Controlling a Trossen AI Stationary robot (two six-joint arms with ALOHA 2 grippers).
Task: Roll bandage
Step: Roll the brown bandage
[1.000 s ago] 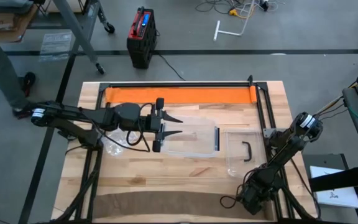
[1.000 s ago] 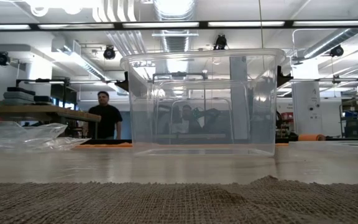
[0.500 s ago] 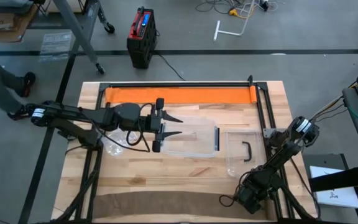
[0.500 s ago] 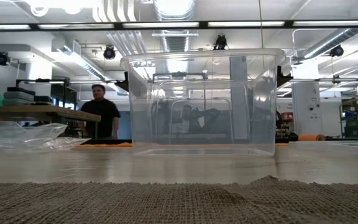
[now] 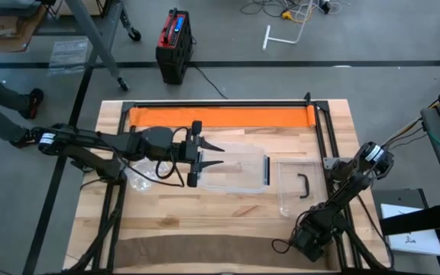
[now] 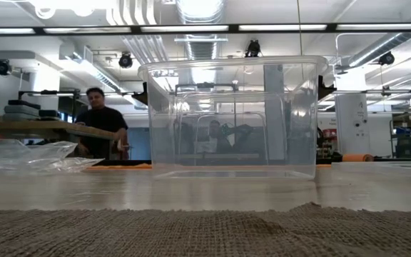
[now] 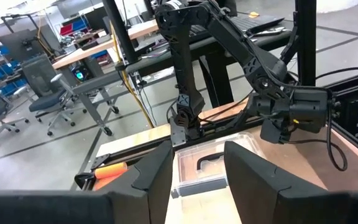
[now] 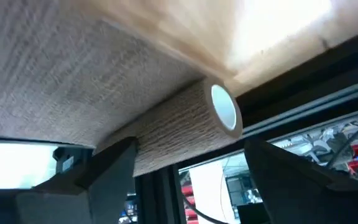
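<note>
One soft tan woven bandage roll (image 8: 185, 127) lay between right gripper (image 8: 191, 171) fingers, spread; light, compressible; grip mid-roll.

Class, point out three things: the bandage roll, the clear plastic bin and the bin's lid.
bandage roll (image 8: 185, 127), right wrist view, on its wound side.
clear plastic bin (image 6: 234, 121), low view, on its front wall.
lid (image 5: 290, 197), high view, on bare plastic beside the handle.
</note>
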